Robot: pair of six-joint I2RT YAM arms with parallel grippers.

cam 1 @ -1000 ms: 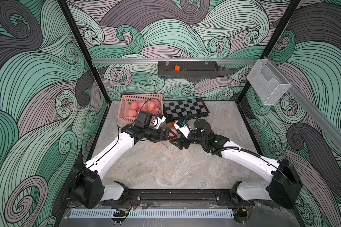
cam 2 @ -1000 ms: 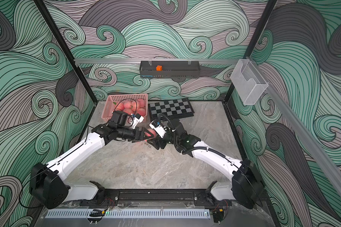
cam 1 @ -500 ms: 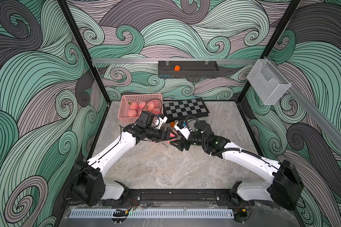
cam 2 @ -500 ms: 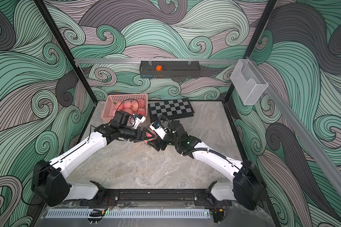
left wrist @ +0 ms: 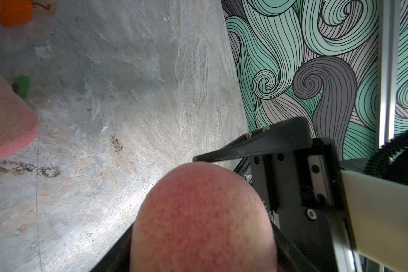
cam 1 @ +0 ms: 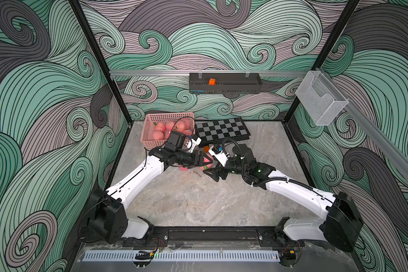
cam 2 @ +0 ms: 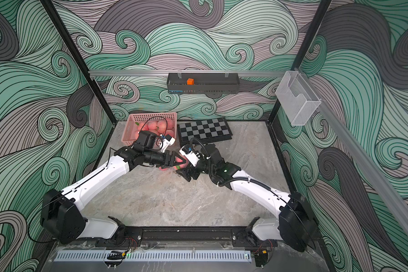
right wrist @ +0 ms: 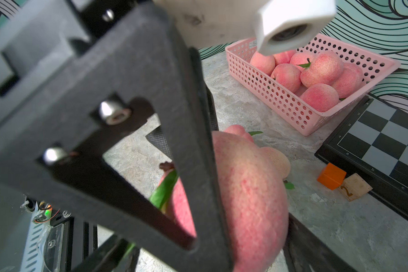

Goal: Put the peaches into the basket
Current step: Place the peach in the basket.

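"Checking the middle of both top views: who has the peach [left wrist: 203,223] now?"

"It has just changed owners. The left gripper [cam 1: 206,161], wide a second ago, now pinches it at the lower middle of the left wrist view. The right gripper [cam 1: 210,169], clamped on it a second ago, has let go, and its jaws stand spread on either side."

"Meaning what for the job?"

"My guess is that the handover is done. The left arm, nearer the basket [cam 1: 169,116], can carry it across."

"What's in the basket?"

"About 7 peaches [right wrist: 320,68], heaped, at the upper right of the right wrist view. At least 2 loose peaches [right wrist: 277,160] lie on the table just beside the held one, so work remains."

"Other containers?"

"The black tray [cam 1: 224,88] on the back wall, upper middle, holds 1 orange cube [cam 1: 212,81]. The wire holder [cam 1: 320,99], upper right, shows nothing inside."
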